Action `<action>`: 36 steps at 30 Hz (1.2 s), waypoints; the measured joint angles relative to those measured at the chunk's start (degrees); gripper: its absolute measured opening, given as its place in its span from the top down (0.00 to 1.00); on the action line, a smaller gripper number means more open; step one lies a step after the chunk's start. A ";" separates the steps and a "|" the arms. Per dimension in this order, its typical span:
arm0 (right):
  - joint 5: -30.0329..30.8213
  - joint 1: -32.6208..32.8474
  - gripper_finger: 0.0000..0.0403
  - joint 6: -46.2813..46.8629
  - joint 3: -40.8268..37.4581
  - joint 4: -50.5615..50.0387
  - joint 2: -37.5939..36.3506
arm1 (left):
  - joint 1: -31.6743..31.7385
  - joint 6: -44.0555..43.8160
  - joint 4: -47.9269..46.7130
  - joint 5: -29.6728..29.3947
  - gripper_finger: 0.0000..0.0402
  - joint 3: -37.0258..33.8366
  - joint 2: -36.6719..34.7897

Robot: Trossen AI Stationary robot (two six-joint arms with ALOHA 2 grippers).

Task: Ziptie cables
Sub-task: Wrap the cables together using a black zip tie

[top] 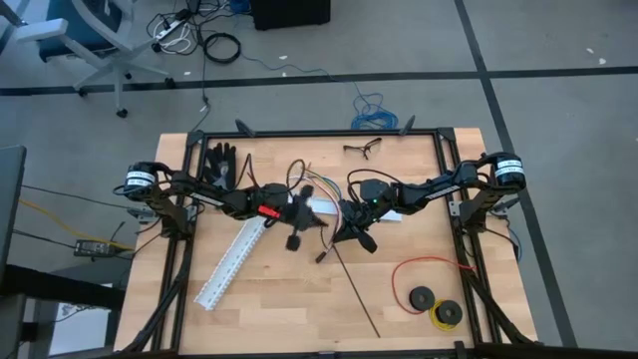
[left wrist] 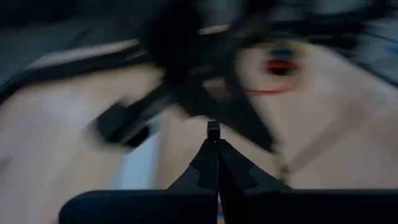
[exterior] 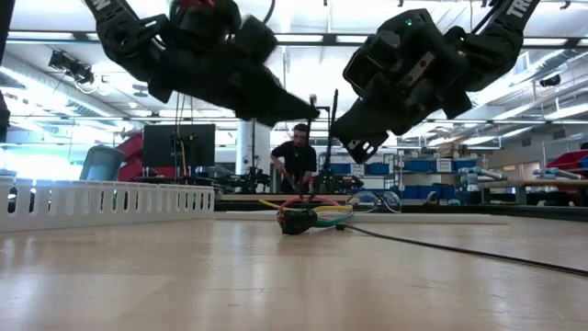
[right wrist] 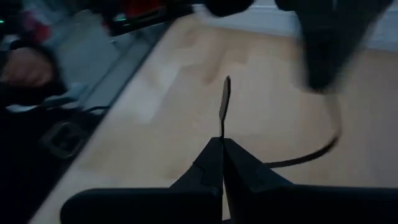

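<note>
Robotics lab: workbenches (exterior: 276,196), storage bins (exterior: 432,166).

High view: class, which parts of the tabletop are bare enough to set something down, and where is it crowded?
Bare wood lies along the near edge, between the white slotted channel and the thin black rod, and at the far right corner past the glasses. The middle is crowded: both shut grippers, left and right, meet over the cables.

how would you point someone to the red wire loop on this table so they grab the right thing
Start from the wooden table and look toward its corner under the right arm. The red wire loop lies flat there, beside two black spools. It is one red strand; the cables at mid-table are a mixed-colour bundle.
</note>
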 joint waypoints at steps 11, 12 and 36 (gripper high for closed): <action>9.01 -2.37 1.00 1.07 -0.01 -4.17 -0.02 | -0.04 -12.92 -2.75 -12.21 1.00 0.00 0.00; 8.53 -2.35 1.00 1.09 -0.01 -4.13 -0.02 | -0.04 -12.72 -2.75 -12.21 1.00 0.00 0.00; -4.34 -1.94 1.00 9.97 8.08 -2.43 7.65 | -3.56 5.37 -3.68 -20.21 1.00 0.03 0.04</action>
